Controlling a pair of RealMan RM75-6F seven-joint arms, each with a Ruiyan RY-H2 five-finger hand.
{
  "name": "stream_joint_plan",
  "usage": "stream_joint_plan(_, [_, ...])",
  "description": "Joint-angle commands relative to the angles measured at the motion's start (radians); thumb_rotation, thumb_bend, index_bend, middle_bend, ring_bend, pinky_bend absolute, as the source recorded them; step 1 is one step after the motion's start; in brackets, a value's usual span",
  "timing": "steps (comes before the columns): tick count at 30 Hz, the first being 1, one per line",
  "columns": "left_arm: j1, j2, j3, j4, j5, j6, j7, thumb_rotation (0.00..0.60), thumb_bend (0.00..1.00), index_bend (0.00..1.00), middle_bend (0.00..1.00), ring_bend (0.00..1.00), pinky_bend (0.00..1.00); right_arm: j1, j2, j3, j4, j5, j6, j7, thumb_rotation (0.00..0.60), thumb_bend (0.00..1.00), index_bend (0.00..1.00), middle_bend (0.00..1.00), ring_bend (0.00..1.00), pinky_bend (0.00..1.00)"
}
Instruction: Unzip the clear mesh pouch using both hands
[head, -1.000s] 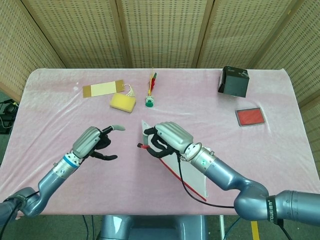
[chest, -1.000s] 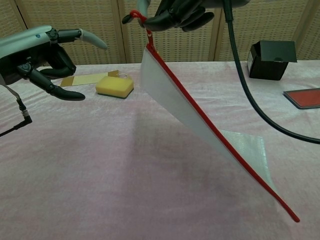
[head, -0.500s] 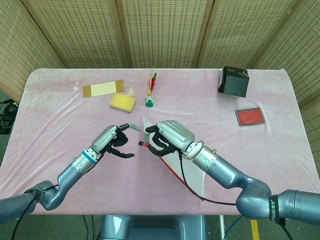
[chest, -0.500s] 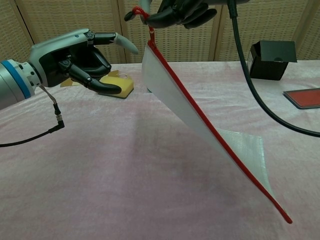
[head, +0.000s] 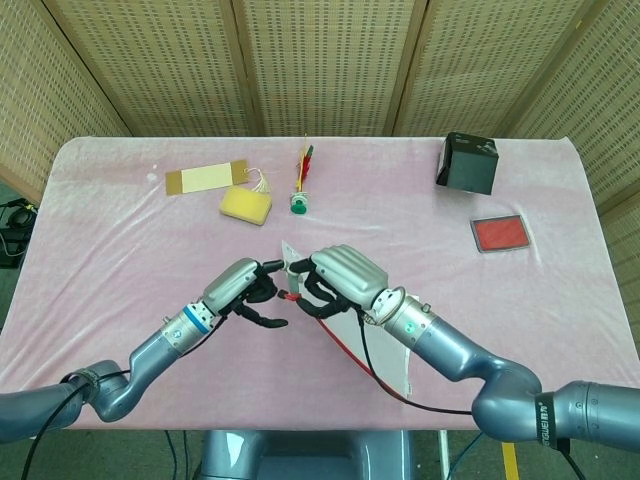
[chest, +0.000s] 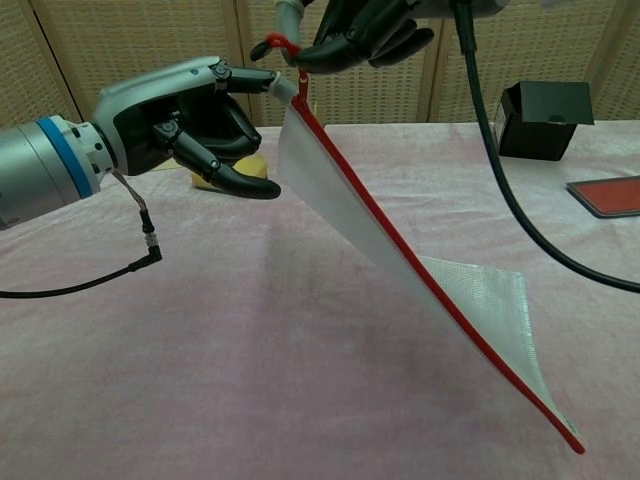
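The clear mesh pouch (chest: 400, 265) with a red zipper edge hangs tilted above the table, its low corner near the cloth; in the head view the pouch (head: 385, 350) shows below my right wrist. My right hand (chest: 365, 25) (head: 340, 278) pinches the red zipper pull (chest: 275, 45) at the pouch's top end. My left hand (chest: 185, 115) (head: 245, 290) is right beside that end. Its extended fingertip (chest: 283, 90) touches the pouch's top corner, while its thumb stays apart below. I see nothing gripped in the left hand.
A yellow sponge (head: 245, 205) and a tan card (head: 205, 179) lie at the back left, and pens with a green item (head: 300, 185) at the back middle. A black box (head: 468, 163) and a red pad (head: 500, 233) sit at the right. A black cable (chest: 500, 190) hangs from my right arm.
My left hand has moved right to the pouch's top end, and its fingertip now touches the corner. My right hand kept holding the pull; the pouch swung slightly.
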Motion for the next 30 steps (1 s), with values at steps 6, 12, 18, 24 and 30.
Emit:
stream_joint_plan(6, [-0.021, -0.006, 0.002, -0.014, -0.014, -0.020, 0.014, 0.600, 0.09, 0.45, 1.00, 0.90, 1.00, -0.004, 0.004, -0.001, 0.004, -0.001, 0.000, 0.010, 0.600, 0.70, 0.81, 0.97, 0.98, 1.00])
stream_joint_plan(12, [-0.028, -0.010, 0.002, -0.012, -0.033, -0.029, 0.033, 0.600, 0.20, 0.58, 1.00, 0.90, 1.00, -0.008, 0.005, 0.002, 0.011, -0.009, -0.001, 0.023, 0.600, 0.70, 0.81, 0.97, 0.98, 1.00])
stream_joint_plan(18, [-0.029, -0.017, 0.001, -0.013, -0.048, -0.030, 0.046, 0.600, 0.39, 0.68, 1.00, 0.90, 1.00, -0.013, 0.008, 0.002, 0.014, -0.016, -0.001, 0.031, 0.600, 0.70, 0.82, 0.97, 0.98, 1.00])
stream_joint_plan(24, [-0.032, -0.025, -0.009, -0.023, -0.068, -0.032, 0.054, 0.600, 0.58, 0.80, 1.00, 0.90, 1.00, -0.018, 0.010, -0.002, 0.015, -0.026, -0.002, 0.036, 0.600, 0.70, 0.82, 0.97, 0.98, 1.00])
stream_joint_plan(30, [-0.031, -0.034, -0.027, -0.037, -0.098, -0.027, 0.083, 0.600, 0.61, 0.84, 1.00, 0.90, 1.00, -0.028, 0.009, -0.004, 0.011, -0.049, 0.009, 0.041, 0.600, 0.70, 0.82, 0.97, 0.98, 1.00])
